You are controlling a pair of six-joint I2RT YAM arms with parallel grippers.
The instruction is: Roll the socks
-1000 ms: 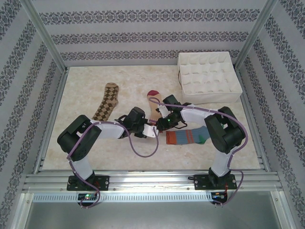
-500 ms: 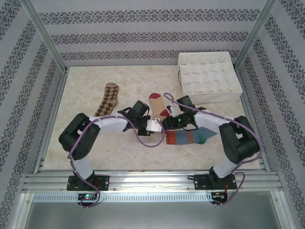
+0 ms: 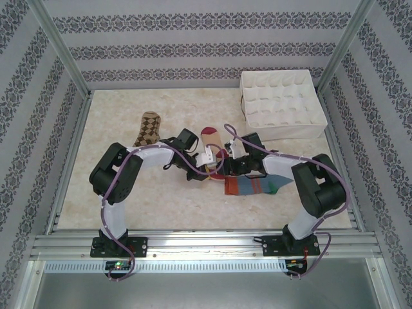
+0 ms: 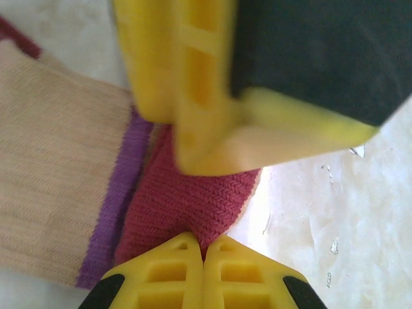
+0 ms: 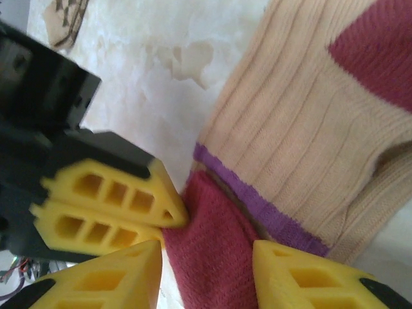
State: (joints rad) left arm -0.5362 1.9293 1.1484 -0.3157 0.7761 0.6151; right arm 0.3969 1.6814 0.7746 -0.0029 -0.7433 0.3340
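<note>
**While the left gripper (image 4: 204, 243) pinches the peach sock (image 3: 209, 140), the right gripper (image 5: 207, 254) straddles it with fingers parted**

Where the peach sock lies near the middle of the marbled table (image 3: 141, 206), its dark red toe pointing to the far side, both arms reach in to its near end. The left gripper is clamped, its yellow fingertips pressed together on the edge of the dark red cuff (image 4: 187, 199). That cuff sits just past a purple stripe (image 4: 119, 193) that borders the ribbed peach leg. The right gripper faces it from the opposite side with one finger on each side of the same cuff and the fabric lying between them. Whether those fingers press on it cannot be told. The tips of the two grippers are almost touching.

The orange-blue-teal striped sock (image 3: 254, 185) lies flat close by, on the near side of the right gripper. The brown argyle sock (image 3: 147, 129) lies flat further left, partly behind the left arm. A white compartmented organiser (image 3: 282, 103) sits in the far right corner.
</note>
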